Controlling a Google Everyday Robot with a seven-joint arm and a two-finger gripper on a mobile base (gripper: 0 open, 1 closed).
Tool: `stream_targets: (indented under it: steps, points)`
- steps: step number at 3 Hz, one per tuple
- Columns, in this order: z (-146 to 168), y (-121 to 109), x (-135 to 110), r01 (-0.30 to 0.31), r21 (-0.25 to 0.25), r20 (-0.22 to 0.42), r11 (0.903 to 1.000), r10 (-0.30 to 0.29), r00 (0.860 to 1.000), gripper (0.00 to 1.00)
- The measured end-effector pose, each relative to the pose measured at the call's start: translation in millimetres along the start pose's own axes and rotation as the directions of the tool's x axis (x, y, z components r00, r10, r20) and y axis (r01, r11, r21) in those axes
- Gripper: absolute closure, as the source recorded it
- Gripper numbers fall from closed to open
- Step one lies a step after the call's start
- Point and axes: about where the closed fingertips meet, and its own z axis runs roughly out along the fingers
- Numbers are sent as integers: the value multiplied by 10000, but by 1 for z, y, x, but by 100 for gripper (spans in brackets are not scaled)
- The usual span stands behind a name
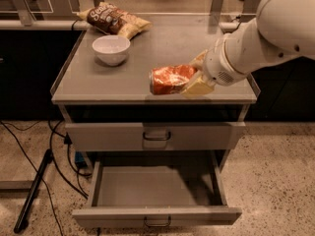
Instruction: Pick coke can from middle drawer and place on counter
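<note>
1. The gripper (195, 75) is over the counter (197, 36), close to the front edge and a little right of its middle; the white arm (266, 31) reaches in from the right side.
2. Its tan fingers (198, 87) are clamped on the coke can (170, 79), one above and one below the can's right end.
3. The can lies sideways, its long axis running along the front edge and its silvery end pointing toward the front left corner.
4. It seems to sit just above the surface, though I cannot tell whether it touches.
5. The middle drawer (152, 187) is pulled out below, its flat grey floor showing.
6. The drawer front (108, 136) above it is shut.
7. A white bowl (111, 49) stands toward the back left corner, well apart from the can.
8. A brown-and-yellow chip bag (113, 21) lies just behind the bowl at the back edge.
9. Dark cables (54, 151) trail on the floor left of the cabinet.
</note>
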Motion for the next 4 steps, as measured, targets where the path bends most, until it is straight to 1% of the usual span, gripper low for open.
stream_targets:
  steps: [1,2,3,4]
  points:
    - [19,-29,-9,-16,153,41,9999,15,10000,100]
    - [39,-50,-12,-164,152,11,9998,164,9999,100]
    - [56,-62,-9,-429,44,-20,9991,429,9991,100]
    - [73,-68,-2,-761,-163,-60,9970,761,9971,100]
